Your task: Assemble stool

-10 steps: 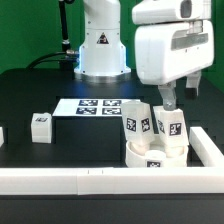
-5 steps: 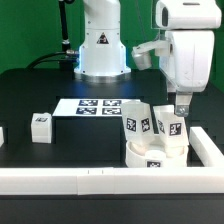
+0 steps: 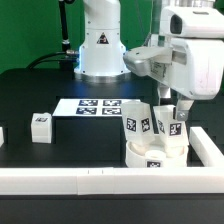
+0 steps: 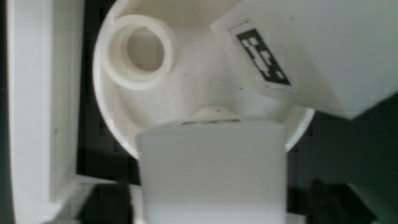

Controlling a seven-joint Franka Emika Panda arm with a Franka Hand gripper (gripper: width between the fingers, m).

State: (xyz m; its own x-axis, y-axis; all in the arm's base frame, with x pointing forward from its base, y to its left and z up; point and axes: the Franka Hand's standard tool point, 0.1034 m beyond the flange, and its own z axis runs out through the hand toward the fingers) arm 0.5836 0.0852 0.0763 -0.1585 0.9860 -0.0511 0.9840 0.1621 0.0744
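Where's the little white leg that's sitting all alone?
The loose leg sits on the black table at the exterior view's left, just left of the marker board, far from the round seat.

Light fell evenly from overhead, bright enough to wash the white seat (image 3: 155,153) and the border bar (image 3: 100,180) along the table's camera-side edge almost featureless. The black table (image 3: 30,100) looked matte, with only soft, faint shadows. The exterior view was coarse and slightly soft. In the wrist view the seat (image 4: 151,100) was very close, evenly exposed and fairly clear, and the leg tag (image 4: 263,55) was fairly crisp.
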